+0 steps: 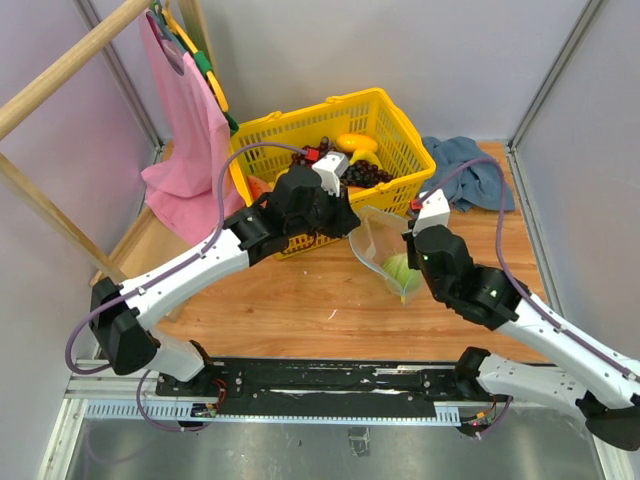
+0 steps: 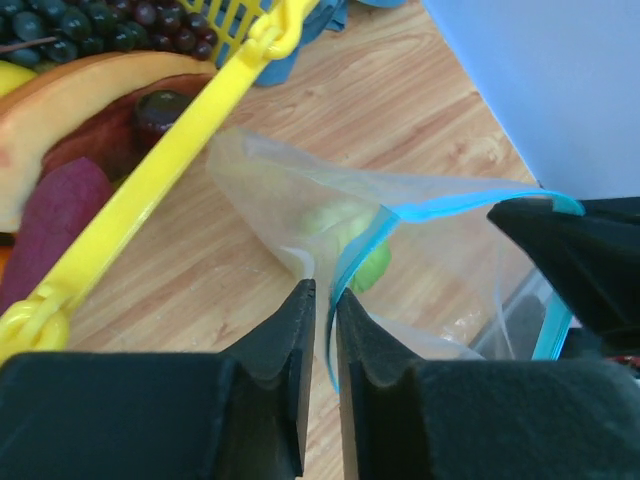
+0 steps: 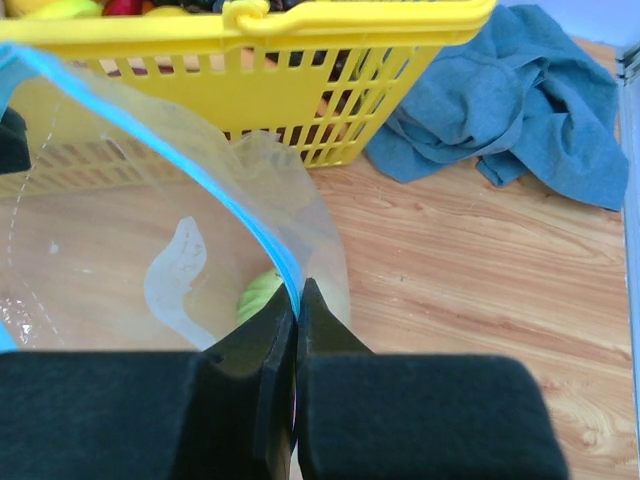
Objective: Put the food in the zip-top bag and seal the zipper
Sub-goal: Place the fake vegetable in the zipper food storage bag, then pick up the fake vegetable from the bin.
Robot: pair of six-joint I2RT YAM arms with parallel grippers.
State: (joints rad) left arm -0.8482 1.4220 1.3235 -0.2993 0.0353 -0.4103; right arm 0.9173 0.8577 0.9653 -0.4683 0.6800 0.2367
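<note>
The clear zip-top bag is held up off the table between my two grippers, in front of the yellow basket. A bumpy green fruit lies in its bottom and shows through the plastic in the left wrist view and the right wrist view. My left gripper is slightly open around the light-blue zipper at the bag's left end. My right gripper is shut on the zipper at the other end. The mouth gapes between them. A white label patch shows on the bag.
The yellow lattice basket stands behind the bag, holding dark grapes, a yellow fruit and other toy food. A blue cloth lies to its right. A pink cloth hangs from a wooden rack at the left.
</note>
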